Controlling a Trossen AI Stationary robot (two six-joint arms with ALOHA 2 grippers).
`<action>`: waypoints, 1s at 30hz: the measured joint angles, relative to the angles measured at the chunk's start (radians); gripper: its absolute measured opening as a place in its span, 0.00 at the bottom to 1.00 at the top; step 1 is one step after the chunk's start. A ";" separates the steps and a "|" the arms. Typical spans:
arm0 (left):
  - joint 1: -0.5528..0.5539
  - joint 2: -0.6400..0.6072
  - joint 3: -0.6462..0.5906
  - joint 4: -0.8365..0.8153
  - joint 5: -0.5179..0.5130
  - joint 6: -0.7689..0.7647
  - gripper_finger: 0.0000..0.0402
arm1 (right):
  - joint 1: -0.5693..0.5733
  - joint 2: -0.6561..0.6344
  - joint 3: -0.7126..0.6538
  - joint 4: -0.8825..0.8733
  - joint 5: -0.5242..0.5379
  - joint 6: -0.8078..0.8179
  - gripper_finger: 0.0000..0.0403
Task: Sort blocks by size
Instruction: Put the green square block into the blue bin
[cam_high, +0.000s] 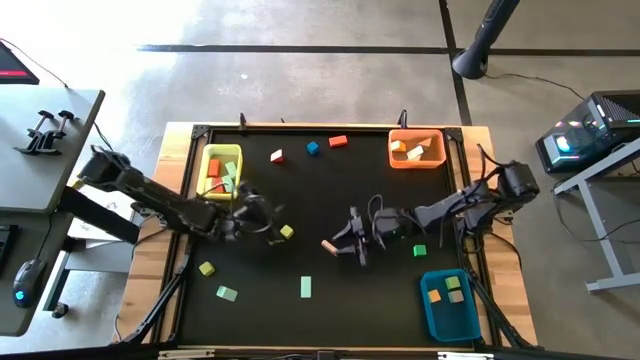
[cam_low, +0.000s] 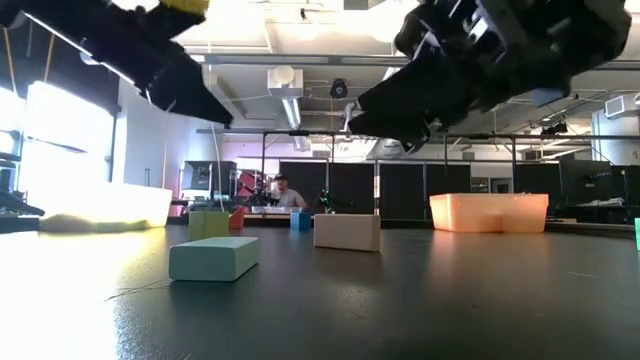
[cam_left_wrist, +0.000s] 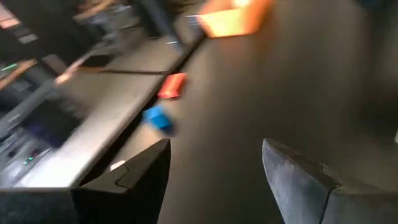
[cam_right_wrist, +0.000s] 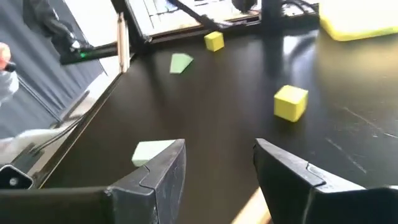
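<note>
Small wooden blocks lie scattered on the black table top. My right gripper (cam_high: 350, 240) is open and empty, hovering above the table near its middle. A pink-tan bar (cam_high: 328, 245) lies flat just below it and shows between the fingers in the right wrist view (cam_right_wrist: 252, 208). My left gripper (cam_high: 262, 222) is open and empty left of centre, beside a yellow cube (cam_high: 287, 232). A red block (cam_left_wrist: 172, 86) and a blue block (cam_left_wrist: 157, 118) lie ahead of it toward the far edge.
A yellow bin (cam_high: 220, 170) stands far left, an orange bin (cam_high: 415, 148) far right, and a blue bin (cam_high: 448, 303) near right; each holds blocks. Mint bars (cam_high: 306, 287) (cam_high: 227, 293), a yellow-green cube (cam_high: 207, 268) and a green cube (cam_high: 419, 250) lie loose.
</note>
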 joint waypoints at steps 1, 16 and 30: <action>0.000 0.028 0.000 0.052 0.043 0.040 0.60 | 0.018 -0.011 0.013 -0.053 0.025 -0.001 0.46; 0.055 0.385 0.000 0.593 0.454 0.298 0.60 | 0.123 -0.182 0.403 -1.850 0.025 0.640 0.59; 0.053 0.399 0.000 0.567 0.456 0.273 0.60 | 0.150 -0.359 0.028 -1.549 -0.097 1.074 0.78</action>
